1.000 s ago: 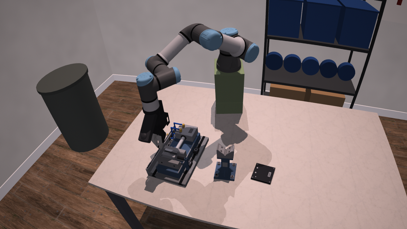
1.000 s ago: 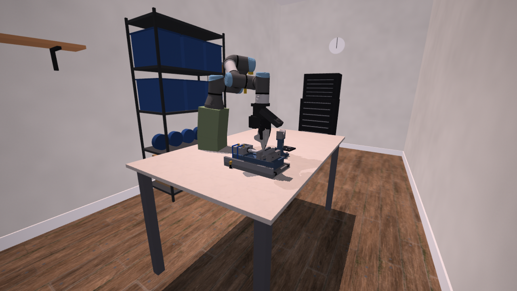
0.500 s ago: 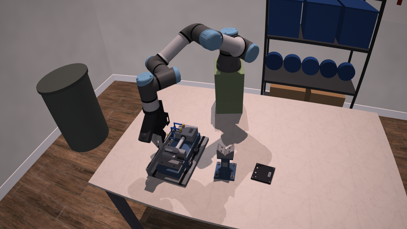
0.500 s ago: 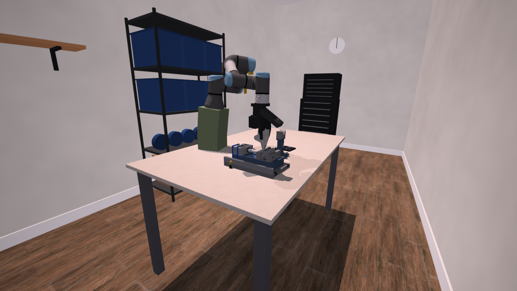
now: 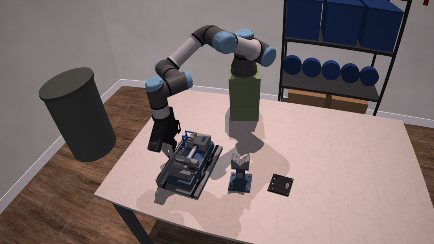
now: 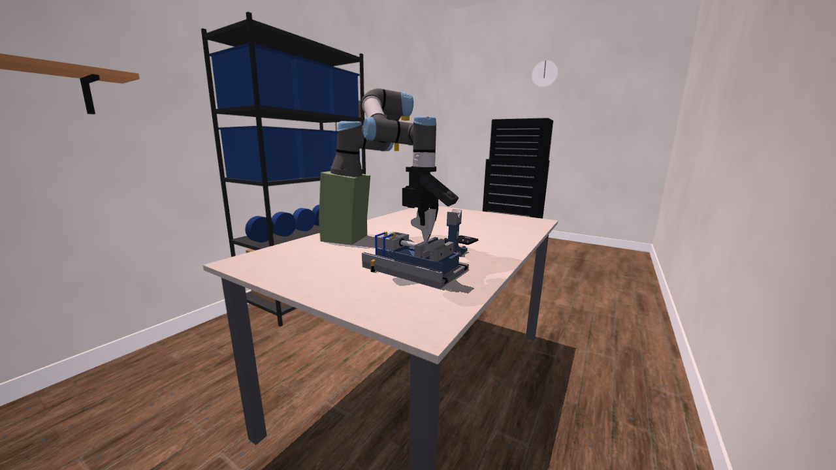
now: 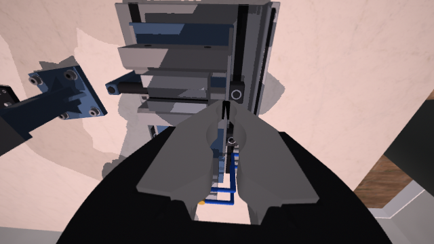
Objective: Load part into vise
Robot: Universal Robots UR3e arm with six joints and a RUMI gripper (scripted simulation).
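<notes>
A: Where's the part?
B: In the vise [image 5: 182,179] [image 6: 447,264] [image 7: 183,28], between the 2 jaws. Infeed plate [image 5: 280,184] [image 6: 467,239] has nothing on it.
A: How will it handle?
B: Probably stiff, fairly heavy for its size, maybe slick if it's metal; hardly fragile. Regrip, if needed, across the 2 long sides, near the middle.
A: And the work stop [image 7: 130,87]?
B: Smaller; I can't tell whether the end touches it.
A: Gripper [image 5: 170,157] [image 6: 426,240] [image 7: 226,102]?
B: 2 fingertips together, nothing held; good for nudging, gently.

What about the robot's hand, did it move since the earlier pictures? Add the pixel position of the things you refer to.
No, the hand [image 5: 171,157] [image 6: 427,240] [image 7: 226,102] looks in the same spot by the vise [image 5: 181,174] [image 6: 442,252] [image 7: 178,58] in the top view.
</notes>
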